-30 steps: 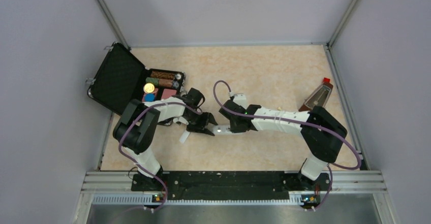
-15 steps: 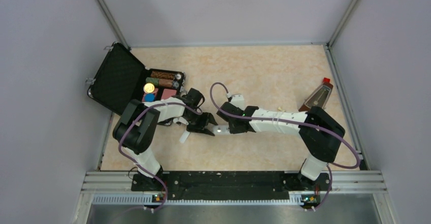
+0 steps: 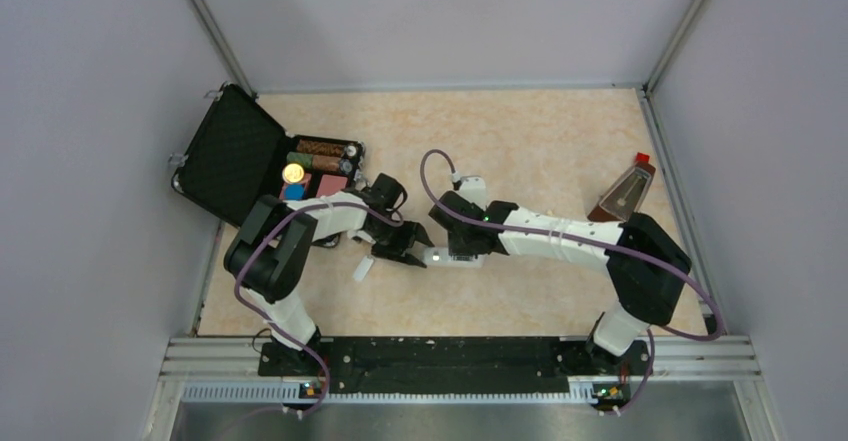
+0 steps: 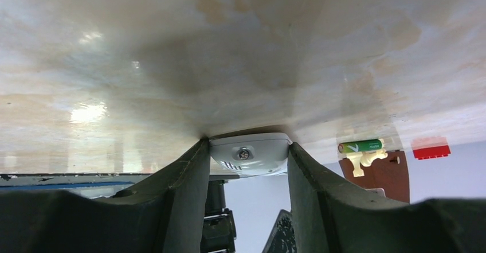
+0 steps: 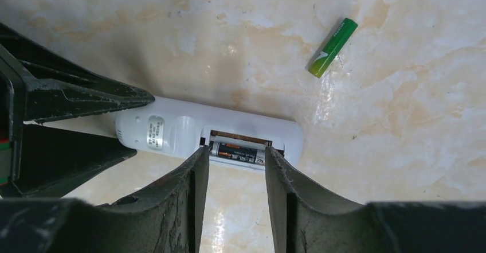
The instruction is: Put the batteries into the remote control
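White remote control point(image 5: 172, 132), held by left claw point(image 4: 247, 145), contains a dark battery point(image 5: 239, 151); right claw point(image 5: 235, 160) narrowly parted.

Dark battery point(image 5: 238, 152) in the remote point(image 5: 172, 129): lower edge visible between right gripper point(image 5: 234, 150) fingers. From above, remote only partly covered; left wrist shows just its end.

1. Remote point(image 5: 177, 129): 1.
2. Green batt. point(image 5: 332, 47): 1; dark batt. point(image 5: 238, 151): 1; 2 total.
3. Loose white cover point(image 3: 362, 269): 1.
4. Black case point(image 3: 225, 156): 1; rolls inside too small to count.
5. Brown wedge w/ red top point(image 3: 622, 193): 1.
6. Arms: 2, i.e. left arm point(image 3: 270, 261), right arm point(image 3: 560, 236).
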Available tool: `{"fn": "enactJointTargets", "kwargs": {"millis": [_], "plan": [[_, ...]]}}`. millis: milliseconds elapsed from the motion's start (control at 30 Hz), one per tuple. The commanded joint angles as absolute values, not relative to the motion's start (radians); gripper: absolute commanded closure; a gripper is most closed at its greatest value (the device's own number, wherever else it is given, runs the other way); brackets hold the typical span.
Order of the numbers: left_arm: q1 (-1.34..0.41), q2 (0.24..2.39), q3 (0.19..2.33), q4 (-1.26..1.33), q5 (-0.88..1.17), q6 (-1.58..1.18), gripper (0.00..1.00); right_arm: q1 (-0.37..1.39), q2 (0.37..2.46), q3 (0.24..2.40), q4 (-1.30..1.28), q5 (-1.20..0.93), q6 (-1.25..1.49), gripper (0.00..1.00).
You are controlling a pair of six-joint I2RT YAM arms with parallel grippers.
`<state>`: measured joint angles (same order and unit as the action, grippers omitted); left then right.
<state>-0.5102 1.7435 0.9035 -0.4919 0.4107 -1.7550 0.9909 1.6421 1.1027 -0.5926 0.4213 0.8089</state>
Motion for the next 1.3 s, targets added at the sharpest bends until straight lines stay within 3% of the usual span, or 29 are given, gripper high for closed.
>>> {"fn": "enactJointTargets", "kwargs": {"millis": [0,333,667,1067,1267], "plan": [[-0.519,1.757,0.928,-0.513,0.321,-1.699,0.49,0.962,1.592,1.142,-0.599,0.423,0.829,0.59],[-0.518,1.758,1.010,-0.556,0.265,-1.592,0.24,0.828,1.596,1.089,-0.583,0.440,0.871,0.47],[-0.511,1.769,1.022,-0.566,0.267,-1.546,0.23,0.742,1.750,1.160,-0.560,0.426,0.880,0.51],[-0.497,1.736,1.018,-0.590,0.249,-1.505,0.24,0.734,1.861,1.196,-0.554,0.414,0.862,0.68],[-0.500,1.748,1.034,-0.613,0.238,-1.449,0.27,0.733,1.867,1.195,-0.550,0.420,0.811,0.92]]}}
